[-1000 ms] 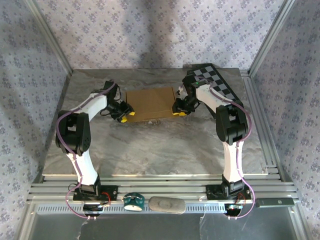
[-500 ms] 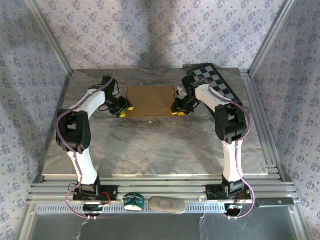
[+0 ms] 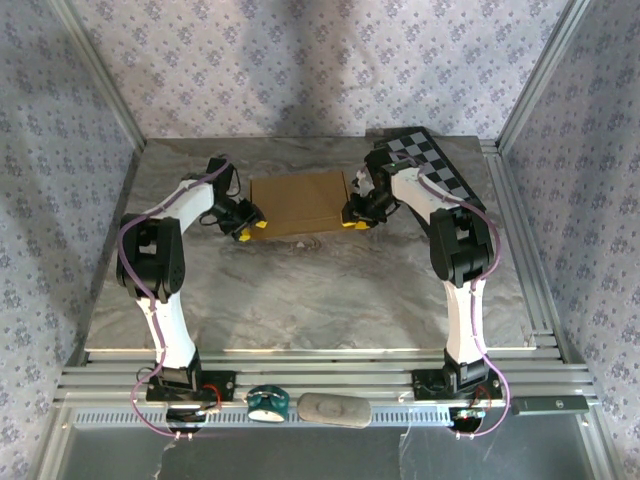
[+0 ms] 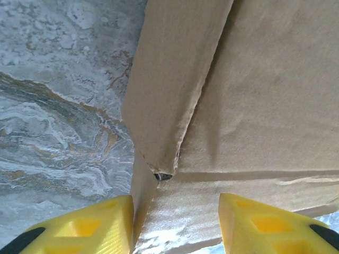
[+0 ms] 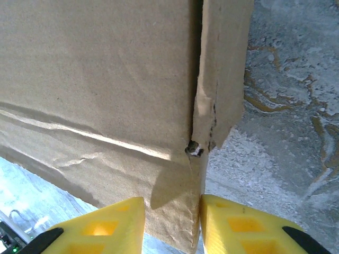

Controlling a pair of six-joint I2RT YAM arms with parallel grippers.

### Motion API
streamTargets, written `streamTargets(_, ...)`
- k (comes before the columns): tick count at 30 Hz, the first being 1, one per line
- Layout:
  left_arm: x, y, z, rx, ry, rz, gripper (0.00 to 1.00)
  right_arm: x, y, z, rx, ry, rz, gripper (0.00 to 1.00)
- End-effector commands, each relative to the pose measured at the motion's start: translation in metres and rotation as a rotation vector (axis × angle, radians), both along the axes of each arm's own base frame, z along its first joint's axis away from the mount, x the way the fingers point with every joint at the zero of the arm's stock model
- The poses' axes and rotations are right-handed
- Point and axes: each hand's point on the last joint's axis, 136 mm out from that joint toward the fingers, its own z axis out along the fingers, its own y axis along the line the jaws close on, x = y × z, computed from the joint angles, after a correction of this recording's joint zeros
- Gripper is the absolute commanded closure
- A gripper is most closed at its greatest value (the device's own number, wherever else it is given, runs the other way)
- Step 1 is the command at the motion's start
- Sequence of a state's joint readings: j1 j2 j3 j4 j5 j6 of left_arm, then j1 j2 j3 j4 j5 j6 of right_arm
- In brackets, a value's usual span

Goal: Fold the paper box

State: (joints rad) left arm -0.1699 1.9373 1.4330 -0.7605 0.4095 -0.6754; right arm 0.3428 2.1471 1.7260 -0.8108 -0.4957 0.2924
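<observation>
The paper box [image 3: 298,203] is plain brown cardboard, folded into a shallow closed shape at the back middle of the table. My left gripper [image 3: 252,231] straddles its near left corner. In the left wrist view the yellow fingers [image 4: 95,222] bracket that corner of the box [image 4: 265,106]: one presses the side wall, the other lies against the front wall, and a lid flap sticks out above them. My right gripper [image 3: 352,222] holds the near right corner. Its fingers [image 5: 233,222] stand closer together around the edge of the box [image 5: 95,74].
A black-and-grey checkerboard panel [image 3: 432,160] lies at the back right, just behind the right arm. The marbled table [image 3: 300,300] stretches bare toward the arm bases. A teal object [image 3: 268,402], a grey oval [image 3: 334,409] and a black bar [image 3: 550,404] lie on the near rail.
The box and both grippers shifted slightly away from the bases, then came back a little. Both gripper openings look unchanged.
</observation>
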Motion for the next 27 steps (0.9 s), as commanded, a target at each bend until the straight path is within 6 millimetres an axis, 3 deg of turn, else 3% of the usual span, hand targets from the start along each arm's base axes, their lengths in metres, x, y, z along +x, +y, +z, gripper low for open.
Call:
streamTargets(1,-0.003,0.006,0.02,0.03,-0.031,-0.014,0.53,0.007,0.004,0.008,0.034,-0.001,-0.013,0.67)
streamTargets(6,-0.009,0.008,0.025,0.033,-0.008,-0.008,0.49,0.007,0.003,0.006,0.032,-0.001,-0.014,0.68)
streamTargets(18,-0.004,0.017,0.04,0.081,-0.014,-0.012,0.49,0.008,0.003,0.006,0.03,-0.004,-0.016,0.69)
streamTargets(27,0.046,0.025,0.041,0.116,-0.06,-0.02,0.49,0.008,0.003,0.004,0.026,-0.005,-0.014,0.7)
